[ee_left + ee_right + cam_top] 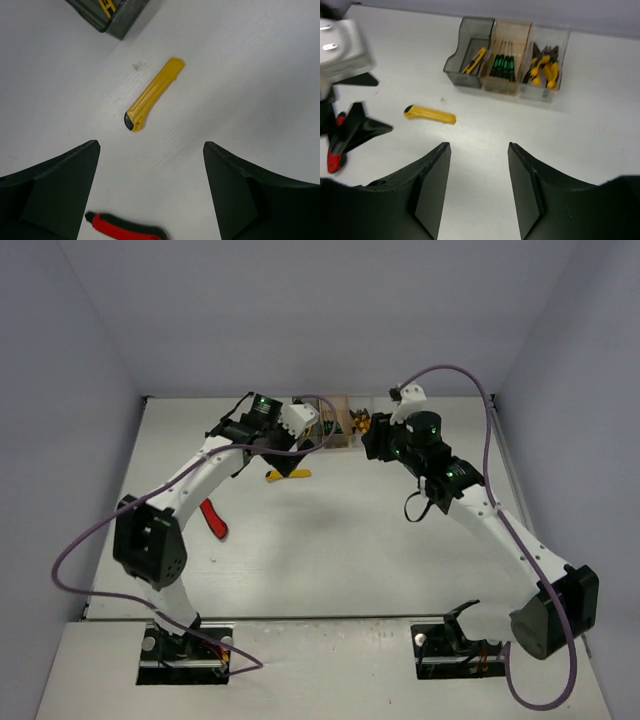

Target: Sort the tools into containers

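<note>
The tabletop is white and matte, with a fine linear grain visible in the left wrist view. It carries one small grey mark. A seam runs across its near edge. Plain pale blue-grey walls enclose the left, far and right sides.

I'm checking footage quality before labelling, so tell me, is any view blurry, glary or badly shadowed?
Top external: even soft light, only faint shadows on the table. Left wrist: the yellow utility knife is sharp, no glare. Right wrist: softer overall, and the left arm's white housing at the left edge is blurred and overbright.
</note>
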